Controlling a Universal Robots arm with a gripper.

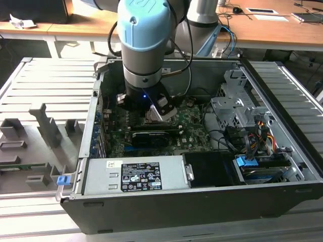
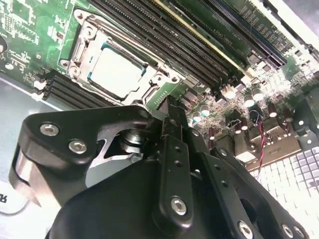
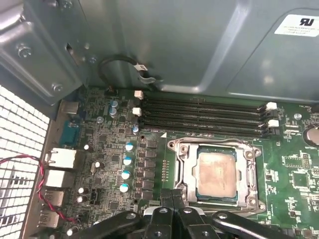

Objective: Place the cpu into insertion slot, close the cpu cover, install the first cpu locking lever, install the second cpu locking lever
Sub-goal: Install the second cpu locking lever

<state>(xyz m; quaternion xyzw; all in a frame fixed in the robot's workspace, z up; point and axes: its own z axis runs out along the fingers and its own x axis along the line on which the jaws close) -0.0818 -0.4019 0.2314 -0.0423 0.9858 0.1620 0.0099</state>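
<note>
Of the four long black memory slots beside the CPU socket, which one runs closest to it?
The memory slot bordering the cpu cover frame; the other three lie beyond it, toward the case wall.

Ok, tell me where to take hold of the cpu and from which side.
From straight above, probably. The cpu lies flat, with the frame of the cpu cover around its edges, so only the top face is free; its side edges look unreachable for a pinch until that frame is lifted.

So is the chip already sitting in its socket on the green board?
Yes, in the first wrist view the chip lies flat inside the socket, with the metal frame around it.
</note>
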